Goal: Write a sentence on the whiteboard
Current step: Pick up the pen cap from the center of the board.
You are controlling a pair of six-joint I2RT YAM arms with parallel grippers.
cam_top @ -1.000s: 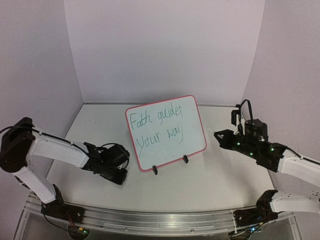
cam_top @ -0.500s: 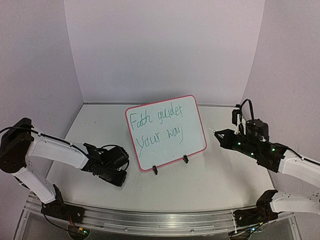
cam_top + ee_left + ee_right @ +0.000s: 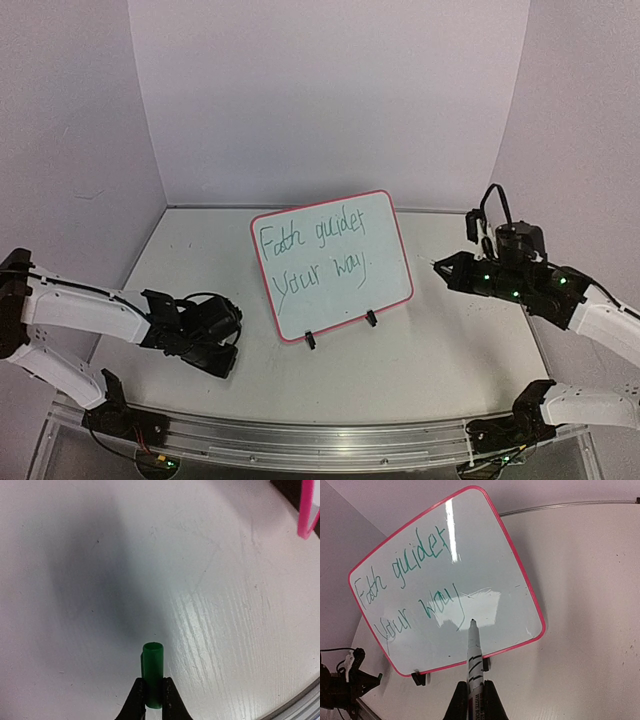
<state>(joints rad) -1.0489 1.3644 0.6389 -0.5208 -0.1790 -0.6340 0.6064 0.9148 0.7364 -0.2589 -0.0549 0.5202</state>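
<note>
The whiteboard [image 3: 345, 300] with its pink-red rim stands propped on two black clip feet mid-table, also filling the right wrist view [image 3: 512, 607]. The sentence [image 3: 312, 255], green cursive in two lines, reads "Faith guides / your way" [image 3: 405, 582]. My right gripper [image 3: 447, 270] is shut on a white marker [image 3: 474, 652], uncapped, its tip pointing at the board's lower right and apart from it. Low over the table left of the board, my left gripper [image 3: 218, 358] is shut on a green marker cap [image 3: 152, 662]; the board's rim [image 3: 306, 510] shows at the corner of that view.
Pale walls close in the table at the back [image 3: 330, 100], left and right. A metal rail [image 3: 300, 440] runs along the near edge by the arm bases. The left arm's wrist [image 3: 345, 680] shows beyond the board's lower left corner in the right wrist view.
The left arm has drawn back toward the near left and sunk lower, its jaws tightening on the green cap. The right arm has backed slightly away from the board with the marker.
</note>
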